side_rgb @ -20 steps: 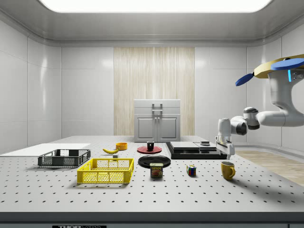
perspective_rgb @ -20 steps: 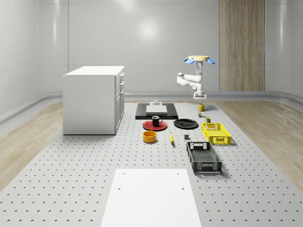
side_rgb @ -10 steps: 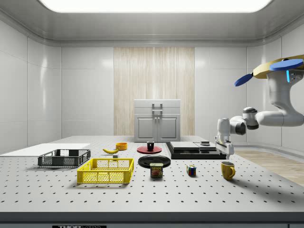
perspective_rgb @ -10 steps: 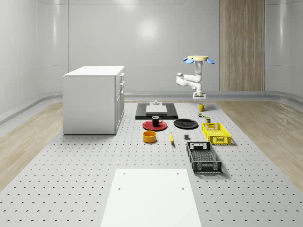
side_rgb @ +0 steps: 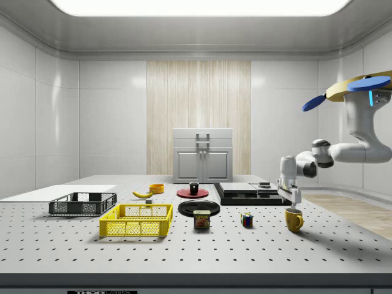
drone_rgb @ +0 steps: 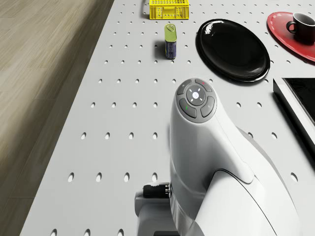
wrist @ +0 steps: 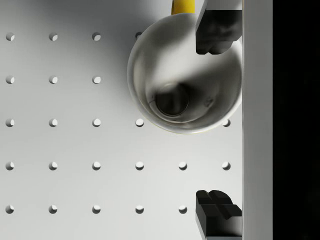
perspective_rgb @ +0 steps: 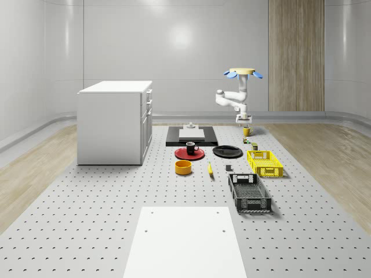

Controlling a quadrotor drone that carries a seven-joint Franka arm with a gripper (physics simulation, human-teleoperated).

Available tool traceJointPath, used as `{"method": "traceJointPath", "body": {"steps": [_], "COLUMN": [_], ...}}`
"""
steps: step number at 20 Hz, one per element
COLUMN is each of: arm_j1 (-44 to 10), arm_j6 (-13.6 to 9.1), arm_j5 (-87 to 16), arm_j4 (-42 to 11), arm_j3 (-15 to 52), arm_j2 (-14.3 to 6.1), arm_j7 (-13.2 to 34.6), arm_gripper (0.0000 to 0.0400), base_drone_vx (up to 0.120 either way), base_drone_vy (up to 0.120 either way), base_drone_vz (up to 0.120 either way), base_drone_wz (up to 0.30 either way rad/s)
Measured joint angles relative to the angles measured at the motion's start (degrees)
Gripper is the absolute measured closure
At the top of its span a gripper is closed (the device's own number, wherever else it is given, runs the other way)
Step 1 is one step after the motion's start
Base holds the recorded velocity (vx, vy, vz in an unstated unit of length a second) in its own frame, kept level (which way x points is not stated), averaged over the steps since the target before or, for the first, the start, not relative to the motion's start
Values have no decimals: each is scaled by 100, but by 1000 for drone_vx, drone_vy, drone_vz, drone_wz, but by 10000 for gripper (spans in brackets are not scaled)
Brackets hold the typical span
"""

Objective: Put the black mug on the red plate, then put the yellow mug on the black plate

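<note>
The yellow mug (perspective_rgb: 246, 131) (side_rgb: 294, 220) stands upright near the table's far right part, apart from the black plate (perspective_rgb: 227, 152) (side_rgb: 199, 207) (drone_rgb: 233, 49). My gripper (perspective_rgb: 246, 121) (side_rgb: 294, 201) (wrist: 217, 122) hangs open just above the mug, pointing down. In the wrist view one fingertip (wrist: 217, 30) lies over the yellow mug's (wrist: 182, 75) rim and the other is beyond it over the table. The black mug (perspective_rgb: 192, 148) (side_rgb: 193, 188) (drone_rgb: 301, 22) sits on the red plate (perspective_rgb: 189, 153) (side_rgb: 192, 193) (drone_rgb: 290, 29). The drone (perspective_rgb: 243, 73) (side_rgb: 355, 92) hovers high, behind the yellow mug.
A black stove slab (perspective_rgb: 192, 135) lies beside the mug. A can (drone_rgb: 170, 42), a colour cube (side_rgb: 246, 219), a yellow basket (perspective_rgb: 265, 163), a black basket (perspective_rgb: 249, 192), a banana (perspective_rgb: 210, 169) and an orange bowl (perspective_rgb: 184, 167) sit nearer. A white cabinet (perspective_rgb: 116, 121) stands left.
The arm has lowered the open gripper closer to the yellow mug's rim. The drone has held its place. The mugs and plates have not moved.
</note>
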Motion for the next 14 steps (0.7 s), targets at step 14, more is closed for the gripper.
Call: {"method": "traceJointPath", "body": {"steps": [14], "arm_j1": [58], "arm_j6": [95], "arm_j5": [-275], "arm_j4": [16], "arm_j3": [-285], "arm_j2": [45], "arm_j7": [-31], "arm_gripper": [0], "base_drone_vx": [0], "base_drone_vy": [0], "base_drone_vz": [0], "base_drone_wz": [0]}}
